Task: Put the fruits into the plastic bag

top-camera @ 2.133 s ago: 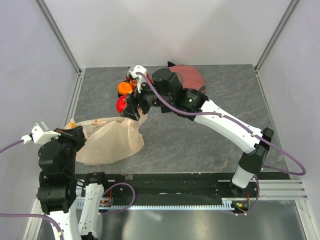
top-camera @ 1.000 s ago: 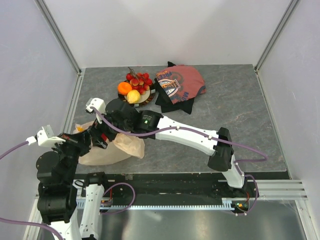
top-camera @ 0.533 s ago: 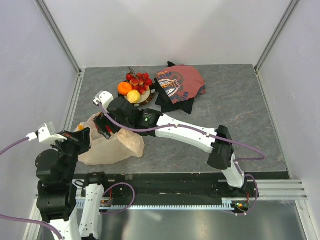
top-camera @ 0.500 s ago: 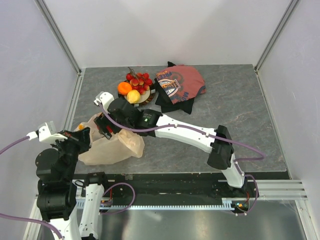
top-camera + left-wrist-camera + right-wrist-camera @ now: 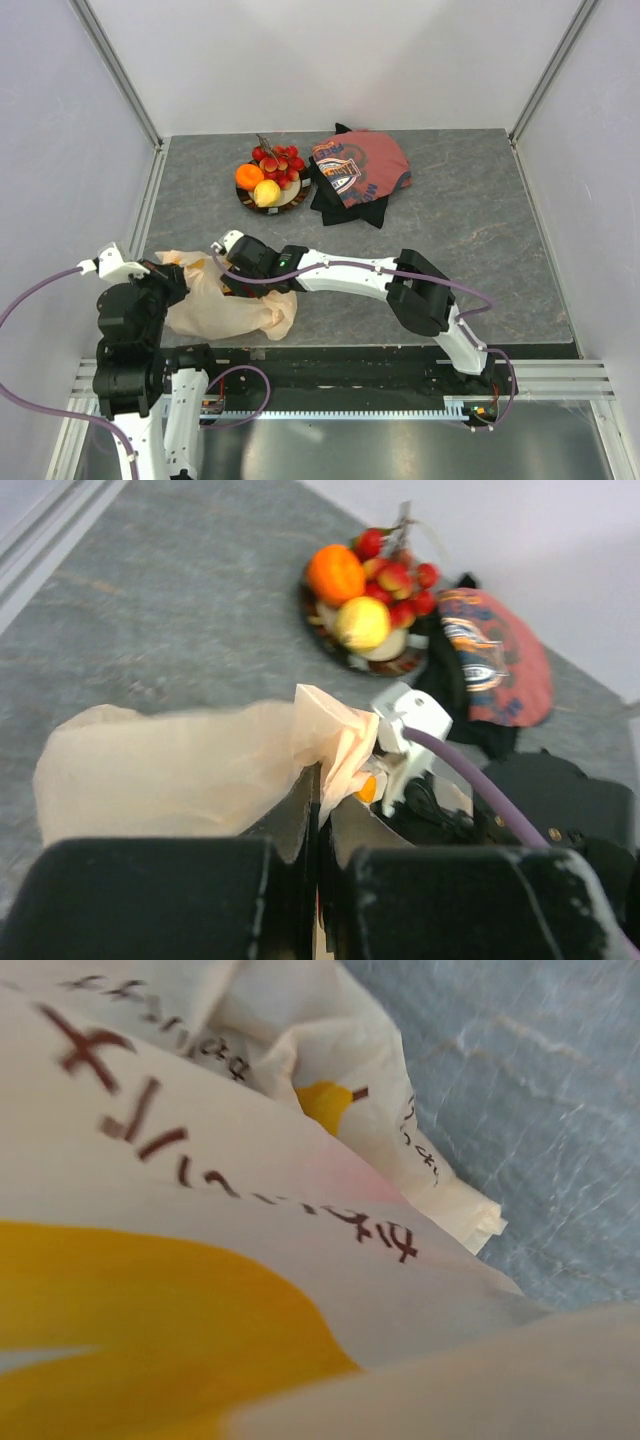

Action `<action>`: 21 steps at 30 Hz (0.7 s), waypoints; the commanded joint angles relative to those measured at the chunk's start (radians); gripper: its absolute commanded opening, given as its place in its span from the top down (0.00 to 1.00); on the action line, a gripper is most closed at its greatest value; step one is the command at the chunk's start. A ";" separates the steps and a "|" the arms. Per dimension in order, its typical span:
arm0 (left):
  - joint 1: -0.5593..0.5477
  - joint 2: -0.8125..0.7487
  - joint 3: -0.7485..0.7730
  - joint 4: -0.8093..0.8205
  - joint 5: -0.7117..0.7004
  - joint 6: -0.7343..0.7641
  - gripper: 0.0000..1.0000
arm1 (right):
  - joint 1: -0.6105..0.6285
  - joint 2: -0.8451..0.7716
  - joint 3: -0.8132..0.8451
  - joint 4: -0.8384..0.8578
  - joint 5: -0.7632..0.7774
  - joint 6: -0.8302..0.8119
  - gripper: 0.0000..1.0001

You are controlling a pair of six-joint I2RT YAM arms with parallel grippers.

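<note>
At the near left, the left gripper (image 5: 318, 780) pinches the rim of the plastic bag (image 5: 225, 312), fingers pressed together on it. The right gripper (image 5: 238, 280) is sunk in the bag's mouth; I cannot tell how its fingers stand. Farther back, the orange (image 5: 249, 177), yellow fruit (image 5: 266, 193) and red berries (image 5: 282, 160) sit on the plate (image 5: 285, 205).

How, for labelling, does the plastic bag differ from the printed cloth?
The plastic bag is cream, translucent, crumpled; the cloth is red-and-black, printed, folded. The left end effector pinches the plastic bag; the cloth is unheld. The plastic bag lies at the near side, the cloth farther back. Both rest on the table.
</note>
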 commanded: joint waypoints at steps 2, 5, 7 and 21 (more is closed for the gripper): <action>0.000 0.037 -0.037 0.050 -0.157 0.026 0.98 | -0.036 0.027 -0.029 0.025 0.014 0.028 0.24; -0.002 0.071 -0.025 0.050 -0.161 0.011 0.99 | -0.062 -0.002 -0.070 0.082 -0.064 0.039 0.13; 0.000 0.071 -0.039 0.052 -0.167 -0.015 0.98 | -0.076 -0.018 -0.090 0.119 -0.099 0.045 0.09; -0.002 -0.003 -0.100 0.059 -0.053 -0.050 0.98 | -0.082 -0.194 -0.118 0.243 -0.274 0.093 0.02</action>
